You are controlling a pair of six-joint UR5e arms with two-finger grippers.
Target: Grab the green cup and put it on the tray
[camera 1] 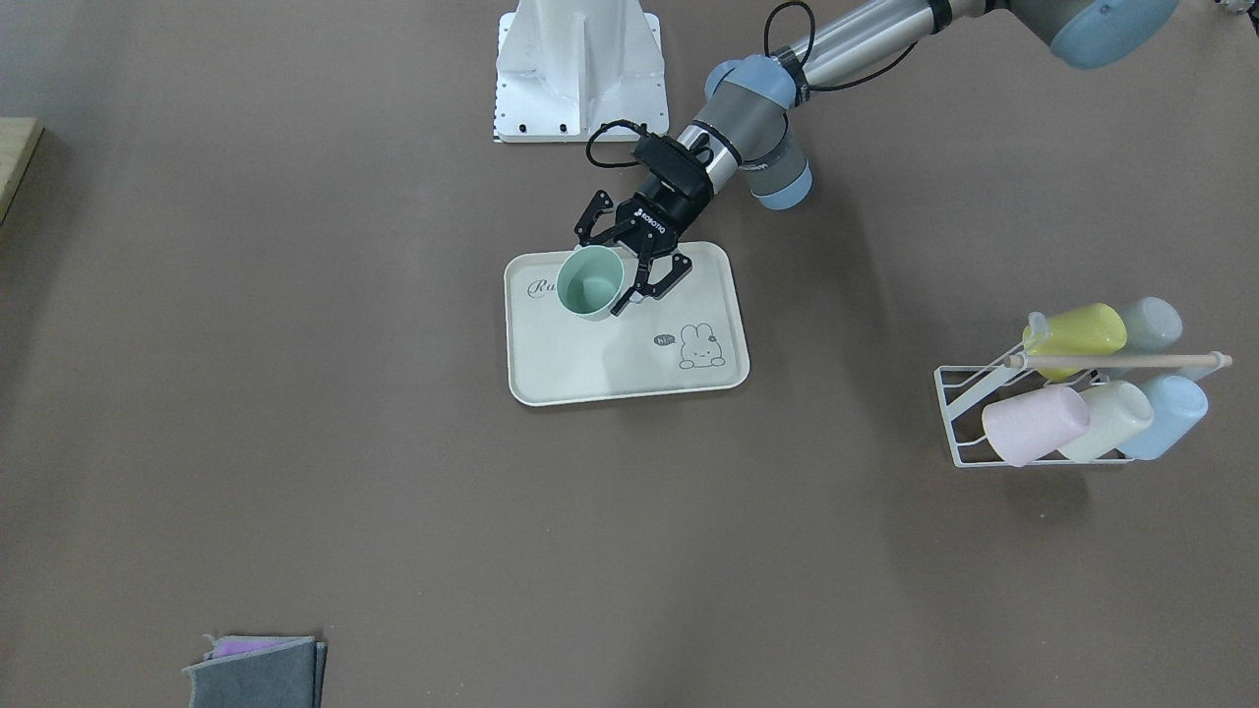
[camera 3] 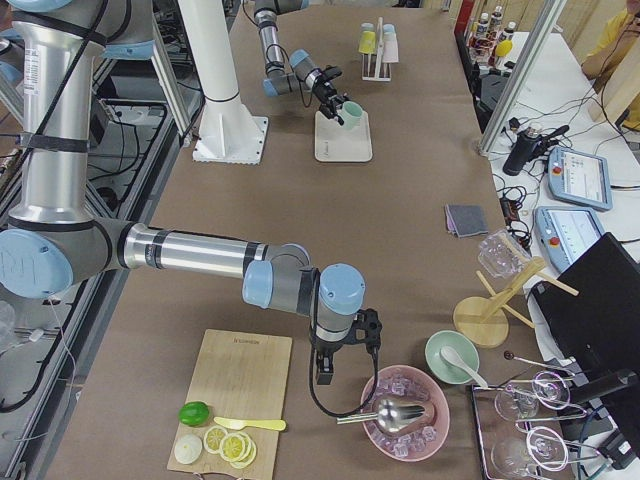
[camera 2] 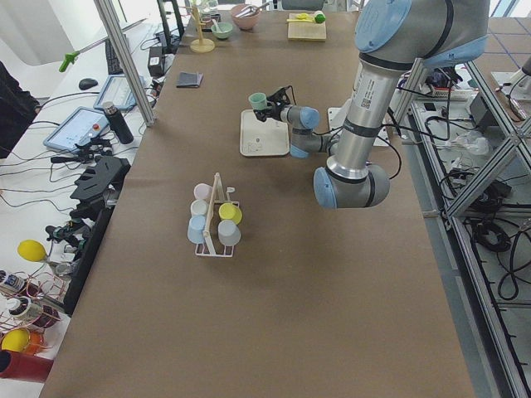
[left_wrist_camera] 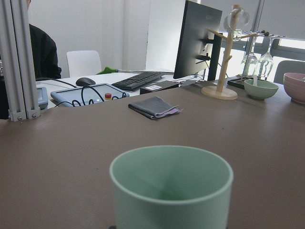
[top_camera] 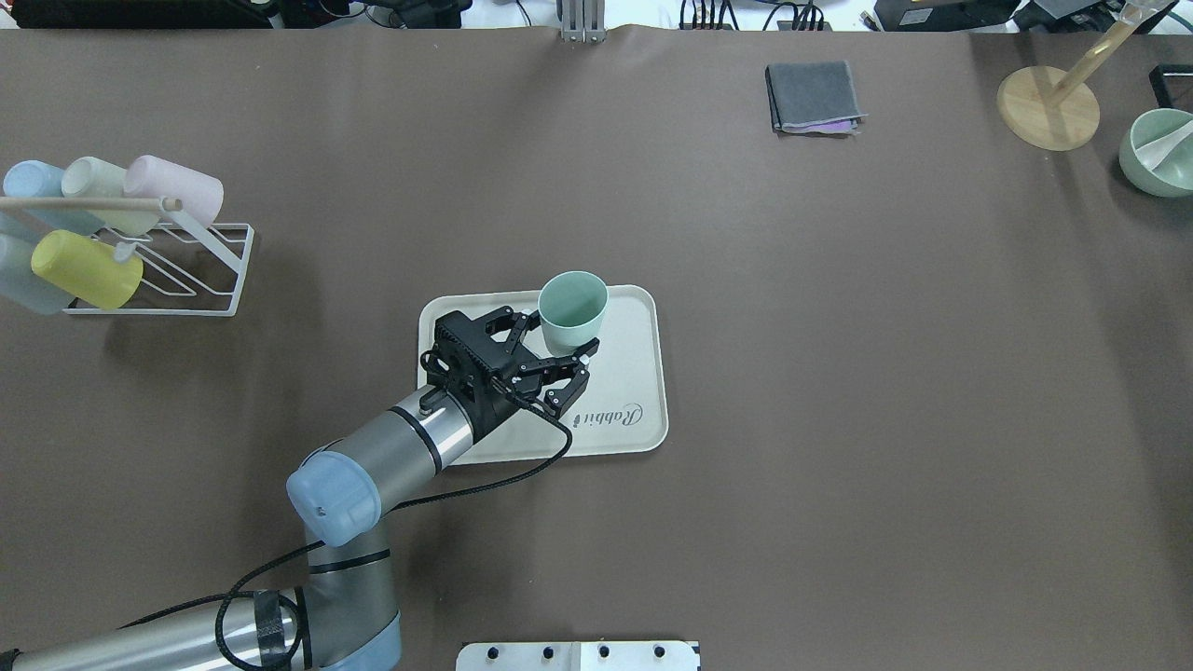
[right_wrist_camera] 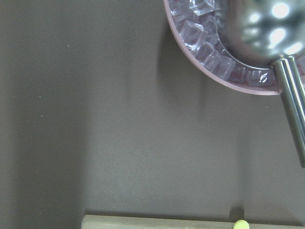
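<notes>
The green cup (camera 1: 590, 282) is held upright over the cream tray (camera 1: 610, 374), near the corner with the "Rabbit" script. It also shows in the overhead view (top_camera: 572, 312) over the tray (top_camera: 634, 354). My left gripper (camera 1: 602, 277) holds the cup, with its fingers closed on either side of it and low over the tray; it also shows in the overhead view (top_camera: 564, 334). The left wrist view shows the cup (left_wrist_camera: 171, 186) close up, with no fingers in sight. My right gripper (camera 3: 322, 375) is far off beside a pink ice bowl (camera 3: 405, 412); it is open.
A white wire rack (top_camera: 200, 270) with several pastel cups lies to the robot's left. A folded grey cloth (top_camera: 813, 96), a wooden stand (top_camera: 1049, 107) and a green bowl (top_camera: 1158, 154) sit at the far right. A cutting board (camera 3: 240, 400) with lime slices lies by the right arm.
</notes>
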